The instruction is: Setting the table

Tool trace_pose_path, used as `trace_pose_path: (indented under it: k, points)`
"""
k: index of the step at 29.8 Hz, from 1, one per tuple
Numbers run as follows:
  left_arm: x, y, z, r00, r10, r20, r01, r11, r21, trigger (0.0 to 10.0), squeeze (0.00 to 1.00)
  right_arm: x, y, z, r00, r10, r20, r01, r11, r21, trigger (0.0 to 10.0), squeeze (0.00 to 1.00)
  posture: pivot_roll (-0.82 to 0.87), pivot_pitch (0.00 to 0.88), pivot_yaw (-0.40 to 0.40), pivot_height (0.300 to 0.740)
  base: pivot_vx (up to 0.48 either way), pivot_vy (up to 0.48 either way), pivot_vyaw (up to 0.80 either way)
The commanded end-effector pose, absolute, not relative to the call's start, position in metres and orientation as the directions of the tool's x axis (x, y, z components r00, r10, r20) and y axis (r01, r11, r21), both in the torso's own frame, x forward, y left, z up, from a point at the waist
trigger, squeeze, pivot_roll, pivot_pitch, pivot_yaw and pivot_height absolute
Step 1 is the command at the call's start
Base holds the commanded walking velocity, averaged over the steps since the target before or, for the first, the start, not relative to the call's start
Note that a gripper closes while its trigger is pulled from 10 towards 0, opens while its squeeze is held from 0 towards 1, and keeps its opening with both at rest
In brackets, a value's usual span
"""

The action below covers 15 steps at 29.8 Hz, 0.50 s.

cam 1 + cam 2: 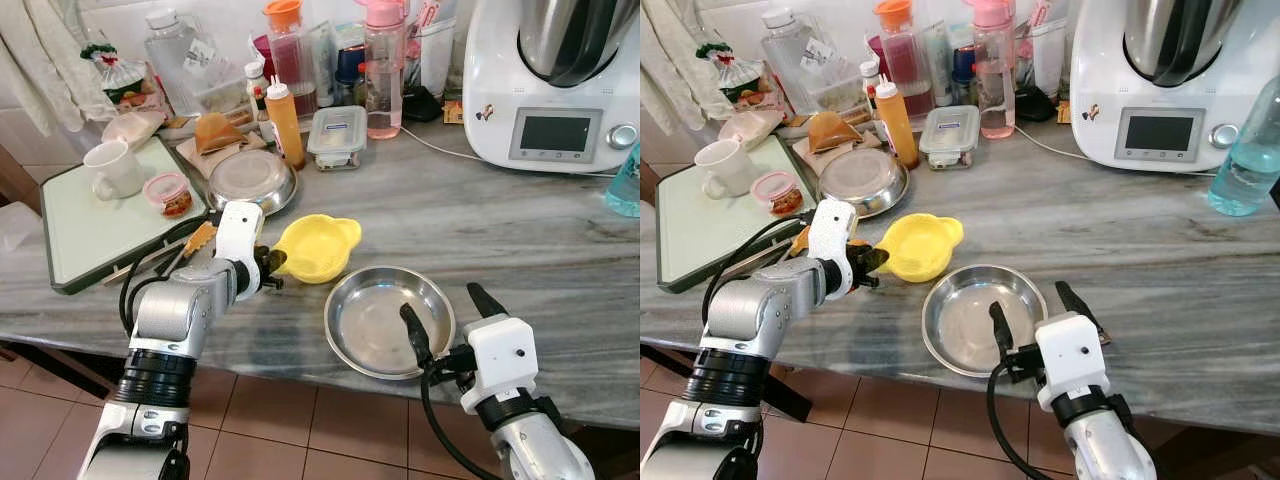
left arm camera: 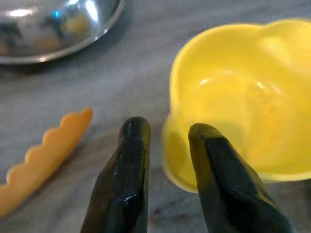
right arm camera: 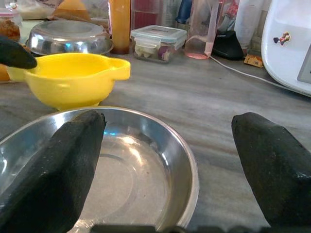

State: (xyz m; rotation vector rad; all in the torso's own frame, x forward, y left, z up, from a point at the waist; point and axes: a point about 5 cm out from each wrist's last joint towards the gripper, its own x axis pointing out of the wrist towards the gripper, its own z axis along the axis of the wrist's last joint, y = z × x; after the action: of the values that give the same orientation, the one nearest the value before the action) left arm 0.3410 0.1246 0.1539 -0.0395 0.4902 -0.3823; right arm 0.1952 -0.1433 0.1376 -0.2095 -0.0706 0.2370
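Two dishes are being handled on the counter (image 1: 520, 235): the yellow bowl (image 1: 315, 247) has the open left gripper at its rim, while the steel plate (image 1: 388, 322) is straddled by the spread right gripper (image 1: 447, 318), seemingly for repositioning.

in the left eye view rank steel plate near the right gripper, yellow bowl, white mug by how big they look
1. steel plate
2. yellow bowl
3. white mug, though it sits farther from the camera, so its rank is less sure
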Motion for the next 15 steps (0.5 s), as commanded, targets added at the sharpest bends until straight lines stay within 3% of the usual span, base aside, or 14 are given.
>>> trace_pose_path:
  k: [1,11,15]
  points:
    - [0.343,0.132,0.163,0.824,-0.362,-0.436,0.347,0.931,-0.118,10.0,1.00,0.196,-0.139,0.136,0.967,0.254,0.035,-0.242,0.948,-0.205,10.0,0.00,-0.12,0.054,0.162,0.740,0.000,0.000,0.00]
    - [0.344,0.134,0.173,0.831,-0.374,-0.413,0.360,0.926,-0.114,10.0,1.00,0.198,-0.138,0.136,0.967,0.253,0.039,-0.240,0.949,-0.205,10.0,0.00,-0.12,0.055,0.162,0.740,0.000,0.000,0.00]
    - [0.340,0.140,0.184,0.862,-0.375,-0.341,0.366,0.926,-0.093,10.0,1.00,0.198,-0.140,0.136,0.969,0.244,0.040,-0.231,0.951,-0.206,10.0,0.00,-0.12,0.054,0.159,0.740,0.000,0.000,0.00]
